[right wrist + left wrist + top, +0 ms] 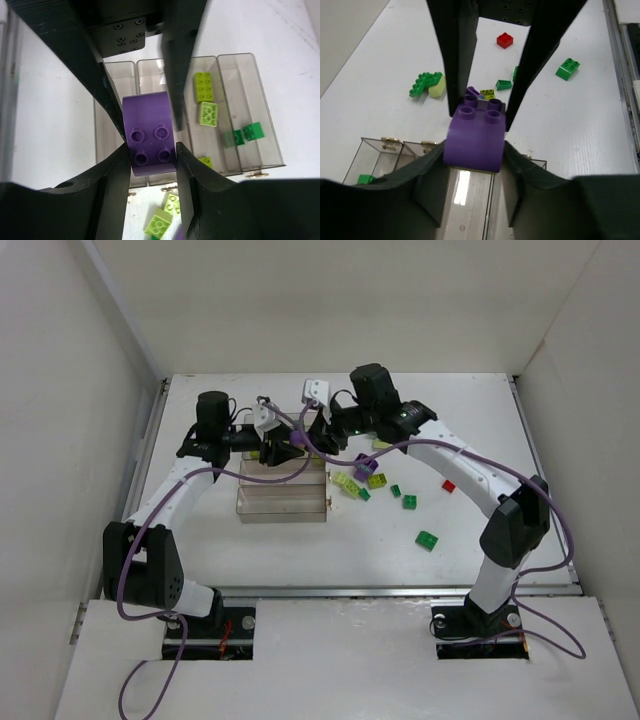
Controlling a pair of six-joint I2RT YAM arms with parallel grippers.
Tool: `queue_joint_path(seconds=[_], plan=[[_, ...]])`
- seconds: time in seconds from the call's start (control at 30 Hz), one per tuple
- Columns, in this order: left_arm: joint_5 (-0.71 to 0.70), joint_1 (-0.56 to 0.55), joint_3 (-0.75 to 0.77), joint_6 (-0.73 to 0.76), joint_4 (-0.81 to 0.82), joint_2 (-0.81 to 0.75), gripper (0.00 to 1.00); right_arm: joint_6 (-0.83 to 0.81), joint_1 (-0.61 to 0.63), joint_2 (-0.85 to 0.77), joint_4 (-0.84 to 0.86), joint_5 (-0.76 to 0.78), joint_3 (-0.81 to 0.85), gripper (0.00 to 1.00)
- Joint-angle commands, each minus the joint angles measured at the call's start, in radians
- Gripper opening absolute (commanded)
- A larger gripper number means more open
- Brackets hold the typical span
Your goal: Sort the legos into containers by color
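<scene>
Nearest the right wrist camera, the right gripper (150, 148) is closed narrow on the purple brick (149, 117), studs toward the lens. The left gripper (474, 146) appears clamped on the same brick from the opposite end. In each wrist view the other arm's fingers enter from 12 o'clock and flank the brick. Both pincers therefore hold one piece, in the air above the tray of containers (235, 56).

Step in hand, by judgement: a transfer or re-grip of the purple brick between the arms, just ahead of the drop. The next move calls for one gripper to release cleanly while the other alone carries the brick, then a descent into a bin free of other colours. Risk noted: the brick tilting or slipping as one side lets go.

Containers, right wrist view: four bins side by side.
- The third from 9 o'clock holds three yellow-green bricks (208, 113).
- The bin at 3 o'clock holds a green brick (253, 131). A darker green shape sits at the shared wall; which side it lies on cannot be told.
- The two bins toward 9 o'clock are largely hidden by brick and fingers; their visible ends show nothing.

Outstanding on the table (250, 560), at 3 o'clock of the tray in the top view: loose legos (410, 502), including a red brick (449, 485).
</scene>
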Motion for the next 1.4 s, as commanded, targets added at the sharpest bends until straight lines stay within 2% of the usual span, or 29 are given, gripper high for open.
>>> queue_joint_path(seconds=[0.0,0.1,0.13,0.2,0.3,0.43,0.57,0.77,0.83,0.93,0.97,1.03,1.1,1.13,1.2,1.27,1.37], plan=[[0.052,0.004,-0.007,-0.055,0.081,-0.034,0.37,0.013,0.005,-0.051,0.068,-0.039,0.002,0.0],[0.052,0.004,-0.016,-0.113,0.138,-0.034,0.24,0.013,0.005,-0.051,0.068,-0.05,0.002,0.0],[0.052,0.004,-0.016,-0.13,0.153,-0.034,0.12,0.024,0.005,-0.051,0.068,-0.05,0.002,0.0],[0.039,0.004,-0.016,-0.144,0.162,-0.034,0.0,0.038,0.005,-0.051,0.08,-0.05,0.002,0.0],[-0.009,0.015,-0.025,-0.135,0.114,-0.034,0.0,0.108,-0.007,-0.051,0.152,-0.041,-0.024,0.0],[-0.06,0.05,-0.08,-0.087,0.032,-0.046,0.0,0.264,-0.088,-0.063,0.281,-0.021,-0.055,0.0],[-0.141,0.09,-0.162,-0.11,0.043,-0.065,0.0,0.314,-0.11,-0.034,0.29,0.027,-0.024,0.0],[-0.238,0.099,-0.191,-0.154,0.078,-0.074,0.0,0.337,-0.11,0.033,0.29,0.05,0.037,0.0],[-0.285,0.099,-0.217,-0.211,0.141,-0.074,0.0,0.357,-0.11,0.059,0.29,0.062,0.051,0.0],[-0.452,0.099,-0.258,-0.304,0.295,-0.063,0.0,0.357,-0.11,0.069,0.29,0.073,0.06,0.0],[-0.533,0.099,-0.258,-0.305,0.331,-0.063,0.0,0.366,-0.11,0.078,0.29,0.073,0.06,0.0],[-0.599,0.099,-0.268,-0.305,0.4,-0.037,0.01,0.366,-0.11,0.078,0.29,0.082,0.06,0.0],[-0.68,0.086,-0.268,-0.239,0.426,-0.004,0.07,0.366,-0.11,0.087,0.29,0.091,0.06,0.0],[-0.704,0.073,-0.268,-0.222,0.435,0.007,0.13,0.366,-0.11,0.087,0.29,0.091,0.06,0.0],[-0.731,0.073,-0.268,-0.179,0.451,0.035,0.17,0.366,-0.11,0.096,0.29,0.101,0.069,0.0],[-0.732,0.073,-0.245,-0.17,0.451,0.044,0.25,0.366,-0.11,0.096,0.29,0.101,0.069,0.0],[-0.732,0.064,-0.234,-0.145,0.451,0.081,0.28,0.366,-0.11,0.105,0.29,0.101,0.069,0.0]])
